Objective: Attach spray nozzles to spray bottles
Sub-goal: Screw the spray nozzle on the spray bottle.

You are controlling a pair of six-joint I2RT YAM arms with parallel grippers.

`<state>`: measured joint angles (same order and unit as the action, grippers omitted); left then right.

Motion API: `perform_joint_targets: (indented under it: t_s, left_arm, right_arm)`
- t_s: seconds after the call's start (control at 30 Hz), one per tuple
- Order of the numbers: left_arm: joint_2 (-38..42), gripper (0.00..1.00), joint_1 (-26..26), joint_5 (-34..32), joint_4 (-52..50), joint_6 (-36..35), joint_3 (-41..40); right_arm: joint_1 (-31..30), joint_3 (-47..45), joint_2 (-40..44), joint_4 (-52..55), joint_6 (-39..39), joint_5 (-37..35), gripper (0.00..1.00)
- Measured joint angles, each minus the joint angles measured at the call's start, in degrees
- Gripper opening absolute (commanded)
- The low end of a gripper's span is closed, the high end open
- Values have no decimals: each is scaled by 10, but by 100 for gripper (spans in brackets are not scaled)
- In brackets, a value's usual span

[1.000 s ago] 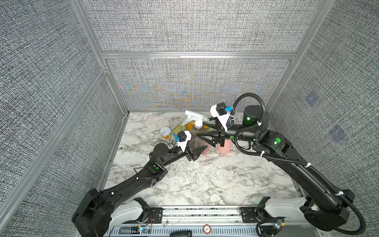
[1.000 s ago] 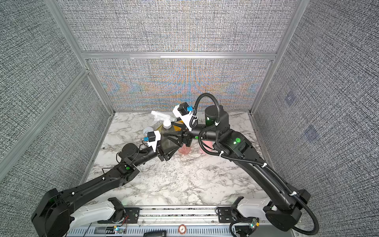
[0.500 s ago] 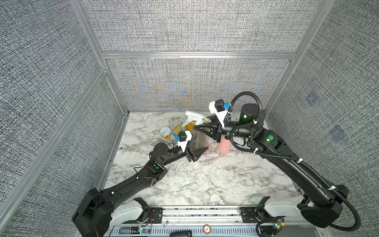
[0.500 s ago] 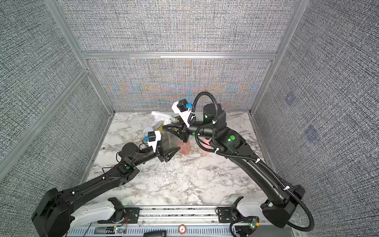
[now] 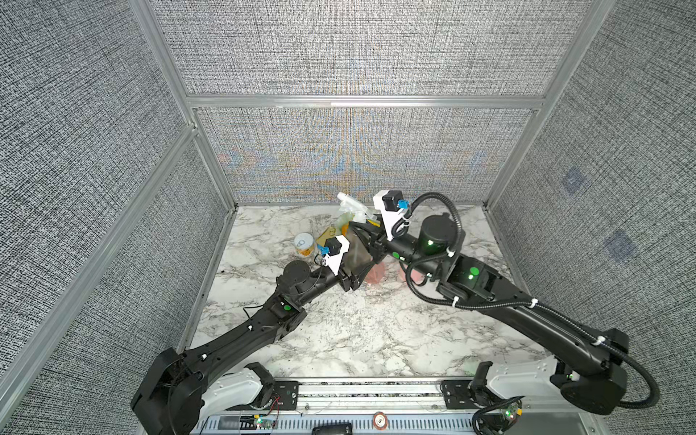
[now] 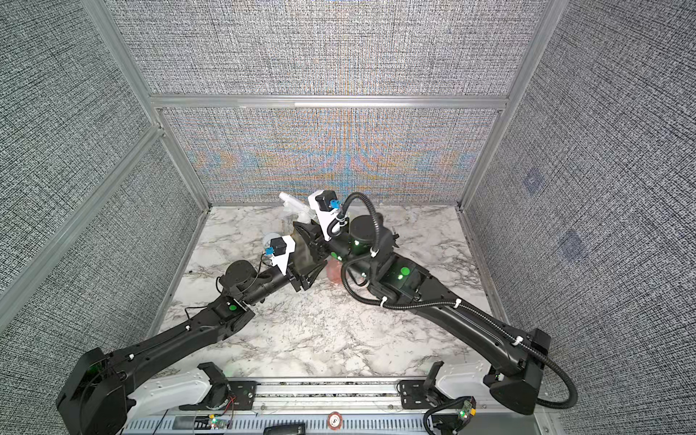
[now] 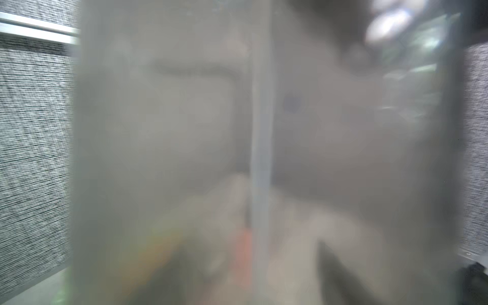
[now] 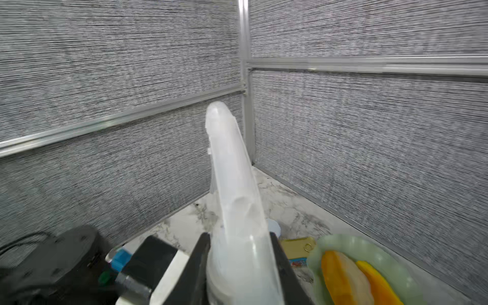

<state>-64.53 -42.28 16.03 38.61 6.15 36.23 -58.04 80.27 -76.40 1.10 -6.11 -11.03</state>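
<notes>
My left gripper [image 5: 354,279] is shut on the smoky grey spray bottle [image 5: 357,253], holding it tilted above the table in both top views [image 6: 303,253]. That bottle fills the left wrist view [image 7: 171,132], with a dip tube [image 7: 260,132] running inside it. The pale whitish-clear nozzle [image 5: 351,203] sits at the bottle's neck. My right gripper [image 8: 239,264] is shut on the nozzle [image 8: 232,184], one black finger [image 8: 199,266] on each side. A pink bottle [image 5: 376,274] lies on the marble under the arms. The other nozzles are out of view.
A small tin can [image 5: 305,244] and a flat gold tin [image 5: 327,235] stand at the back left. A pale green plate [image 8: 317,253] with orange food lies beside them. The enclosure's back wall [image 5: 357,158] is close behind the nozzle.
My right gripper moved level to the bottle's neck and closed on the whitish nozzle. The left arm and the grey bottle have barely moved.
</notes>
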Motion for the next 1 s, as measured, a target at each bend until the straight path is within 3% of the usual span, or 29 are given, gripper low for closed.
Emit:
perform_joint_targets:
  t_s: [0.13,0.3,0.33,0.4,0.47,0.5,0.7,0.87,1.0]
  left_arm:
    - [4,36,0,-50,-17,-9,-3]
    - [12,36,0,-97,-40,-16,-14]
    - [14,36,0,-108,-41,-18,-16]
    - [17,36,0,-127,-43,-22,-18]
    - [21,36,-1,-148,-42,-25,-20]
    - [23,36,-1,-155,-41,-24,-21]
    - [30,36,-3,-125,-3,-31,-22]
    - [29,36,-3,-81,42,-22,-22]
    - [25,36,-3,-32,57,-15,-22]
  right_arm:
    - [-68,35,-58,-5,-27,-224,0]
    - [-105,67,-119,-25,-55,-383,0]
    - [-108,72,-127,-29,-57,-394,3]
    - [-108,78,-133,-31,-57,-392,28]
    - [-92,76,-122,-31,-58,-333,51]
    - [-79,71,-112,-29,-63,-286,55]
    - [-10,33,-7,41,-61,-2,67]
    - [54,-17,79,91,-50,167,63]
    - [115,-40,117,104,-44,265,41]
